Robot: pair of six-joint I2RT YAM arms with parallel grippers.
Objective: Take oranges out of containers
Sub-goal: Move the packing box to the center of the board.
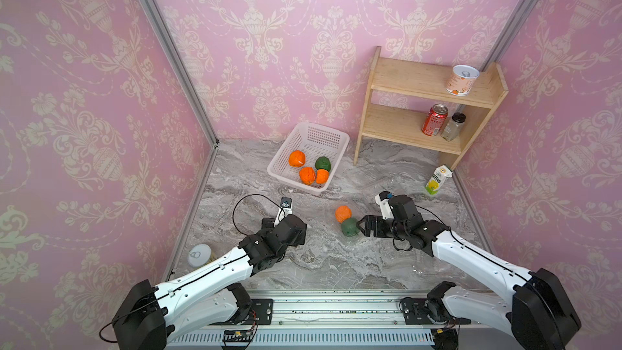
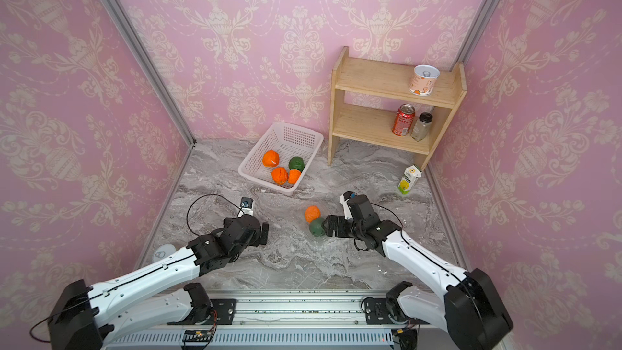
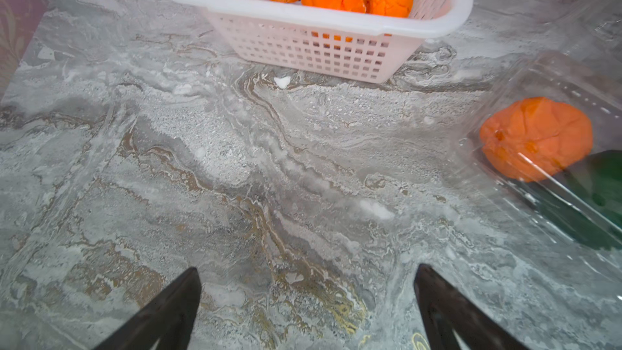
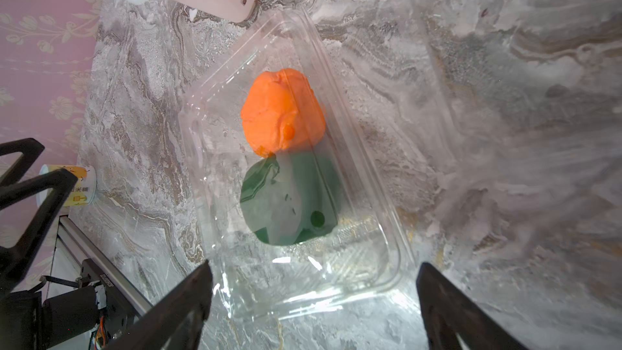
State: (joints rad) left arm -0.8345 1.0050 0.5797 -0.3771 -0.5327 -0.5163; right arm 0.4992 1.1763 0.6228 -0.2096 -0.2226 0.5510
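One orange (image 1: 343, 213) (image 4: 282, 112) lies in a clear plastic container (image 4: 303, 281) at mid-table, touching a dark green fruit (image 1: 349, 226) (image 4: 289, 200) in the same tray. My right gripper (image 1: 363, 225) (image 4: 314, 269) hangs open just right of the green fruit, its jaws spread narrower than the tray's near end and holding nothing. My left gripper (image 3: 306, 269) is open over bare marble, well left of the tray, with that orange (image 3: 535, 136) off to its side. A second clear container (image 4: 434, 72) lies beside the first. Three oranges (image 1: 297, 158) (image 1: 307, 175) (image 1: 322, 176) sit in the white basket.
The white perforated basket (image 1: 336, 129) at the back centre also holds a green fruit (image 1: 323, 163). A wooden shelf (image 1: 404, 129) with cans stands at the back right, with a juice carton (image 1: 437, 180) in front of it. A white-lidded can (image 1: 200, 254) stands at the near left wall.
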